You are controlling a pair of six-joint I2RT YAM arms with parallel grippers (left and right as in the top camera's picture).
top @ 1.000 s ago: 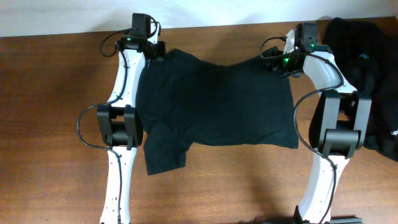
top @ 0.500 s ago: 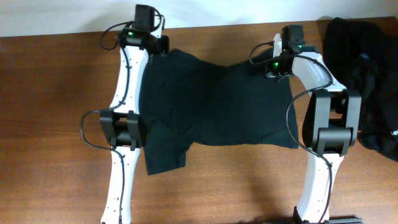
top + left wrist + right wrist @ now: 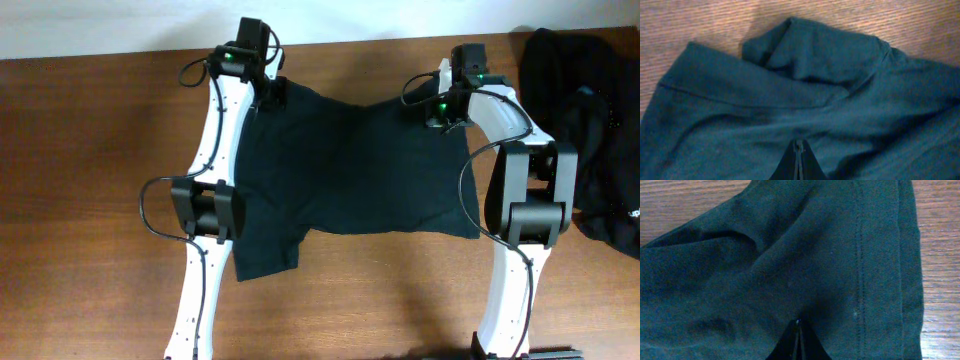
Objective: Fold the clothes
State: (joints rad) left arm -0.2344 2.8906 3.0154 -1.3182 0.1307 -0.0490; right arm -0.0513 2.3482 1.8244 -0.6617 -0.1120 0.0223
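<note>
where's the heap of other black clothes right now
In the overhead view, the heap of black clothes lies at the right edge of the table, just outside the right arm, with the spread T-shirt on that arm's other side.

T-shirt (image 3: 350,165): matt black soft cloth, stitched hem just beside the right gripper (image 3: 798,332). Wood table (image 3: 80,200), brown, fine grain.

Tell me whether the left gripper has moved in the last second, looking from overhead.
Yes. The left gripper has shifted sideways toward the right arm, along the far edge of the table, moving above the T-shirt.
</note>
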